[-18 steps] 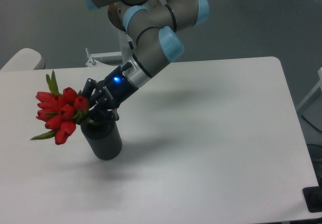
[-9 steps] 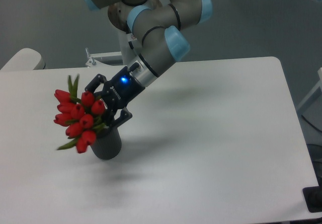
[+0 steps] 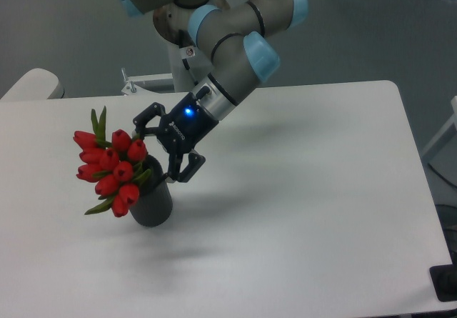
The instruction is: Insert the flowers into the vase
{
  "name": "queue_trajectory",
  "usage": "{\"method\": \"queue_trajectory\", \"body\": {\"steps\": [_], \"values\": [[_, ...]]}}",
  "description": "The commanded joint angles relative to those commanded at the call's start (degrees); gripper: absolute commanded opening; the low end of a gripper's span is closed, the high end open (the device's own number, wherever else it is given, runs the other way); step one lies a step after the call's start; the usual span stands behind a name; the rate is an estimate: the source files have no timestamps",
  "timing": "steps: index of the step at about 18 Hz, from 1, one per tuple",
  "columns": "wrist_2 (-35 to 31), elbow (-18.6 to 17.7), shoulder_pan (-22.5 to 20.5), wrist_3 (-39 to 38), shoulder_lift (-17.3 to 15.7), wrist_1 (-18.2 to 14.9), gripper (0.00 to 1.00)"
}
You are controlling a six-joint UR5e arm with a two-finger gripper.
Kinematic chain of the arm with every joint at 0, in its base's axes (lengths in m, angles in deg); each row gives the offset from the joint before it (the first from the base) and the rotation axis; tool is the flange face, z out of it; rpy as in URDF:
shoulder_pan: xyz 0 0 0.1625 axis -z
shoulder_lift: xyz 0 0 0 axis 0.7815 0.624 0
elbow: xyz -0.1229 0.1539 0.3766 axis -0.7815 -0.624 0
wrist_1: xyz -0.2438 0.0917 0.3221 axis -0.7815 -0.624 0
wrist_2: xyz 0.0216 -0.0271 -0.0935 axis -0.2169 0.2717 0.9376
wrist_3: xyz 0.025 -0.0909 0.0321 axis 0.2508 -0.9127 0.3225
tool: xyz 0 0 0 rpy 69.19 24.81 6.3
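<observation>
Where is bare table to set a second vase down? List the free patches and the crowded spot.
Free: the whole right half of the white table, from the gripper across to the right edge, and the front strip below the vase. Crowded: the left side, where the red tulips lean out of the vase and the open gripper and arm hang beside them.

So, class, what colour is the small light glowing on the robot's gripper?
Blue; the light glows on the gripper body, clear in the fixed camera view.
</observation>
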Motion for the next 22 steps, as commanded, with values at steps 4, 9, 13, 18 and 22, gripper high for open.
{"method": "queue_trajectory", "body": {"steps": [4, 9, 13, 18, 22], "values": [[-0.18, 0.44, -3.07, 0.26, -0.35, -0.09, 1.00], [-4.74, 6.57, -7.29, 0.35, 0.52, -0.35, 1.00], [-11.15, 13.69, -9.05, 0.44, 4.03, -0.35, 1.00], [-19.67, 25.73, -9.85, 0.35, 8.52, -4.56, 1.00], [-27.94, 32.94, -9.32, 0.52, 11.24, -9.57, 1.00]]}}
